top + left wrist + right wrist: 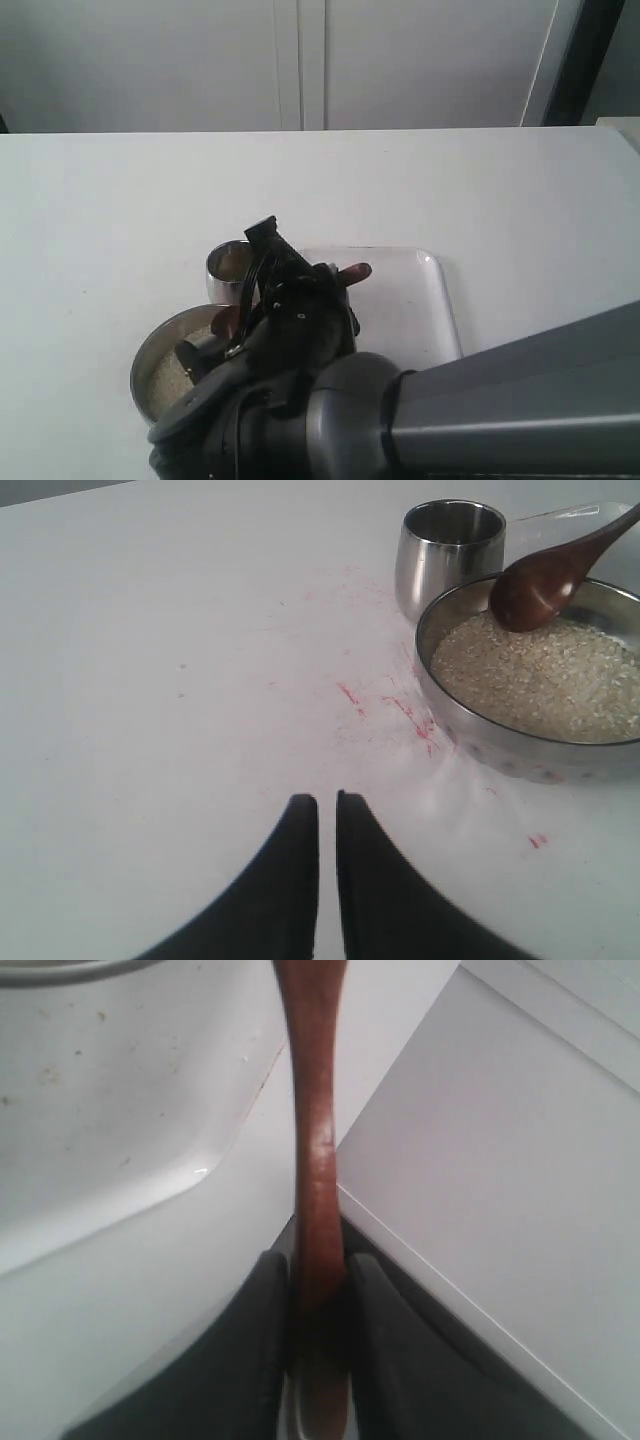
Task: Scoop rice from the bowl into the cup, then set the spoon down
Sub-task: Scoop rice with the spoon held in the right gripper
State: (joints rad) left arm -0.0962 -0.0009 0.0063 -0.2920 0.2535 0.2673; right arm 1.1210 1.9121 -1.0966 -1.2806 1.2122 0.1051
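My right gripper (318, 1260) clamps the slim handle of the spoon (315, 1140), the reddish-brown wood pinched tight between both dark fingers (262, 1305). From that grip the handle runs down and to the left. The oval head sits on the rice (545, 680) at the far edge of the bowl (497, 748), with its back turned up.

The rice lies as a pale, level bed across the wide steel bowl, which stands near and left on the white table (100, 200). The cup (450, 555) stands upright just beyond the bowl's far rim, very close to it; whether the two touch I cannot tell. What the cup holds is not visible.

To the right of the cup, a shallow white tray (425, 300) lies flat under my right wrist. My right arm (500, 400) fills the near right of the exterior view and hides much of the bowl.

My left gripper (320, 802) is held well above bare table, apart from the bowl. Its fingers are drawn almost together with only a thin slit between them, and they hold nothing. Faint red marks (400, 708) streak the tabletop beside the bowl.
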